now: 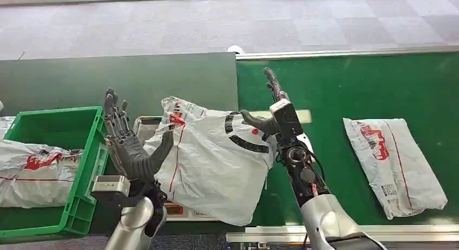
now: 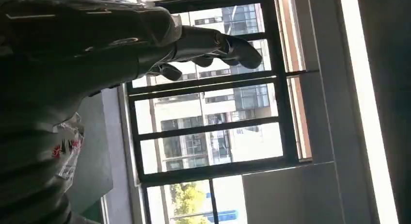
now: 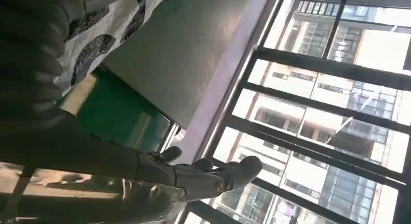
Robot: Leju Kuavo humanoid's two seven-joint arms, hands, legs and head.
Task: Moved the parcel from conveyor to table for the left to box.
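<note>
Handing over parcel (image 1: 216, 163) on table (image 1: 108, 79) | both hands flank it, fingers spread, none gripping | left hand (image 1: 130, 147) should clamp edge, lift clear toward green box (image 1: 81, 152).

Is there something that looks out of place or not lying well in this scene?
Yes. The large white parcel between the two robot hands lies crumpled and askew on a small silver platform, hanging over its front edge. In the green box, another parcel sticks out past its left side. The parcel on the conveyor lies flat.
</note>
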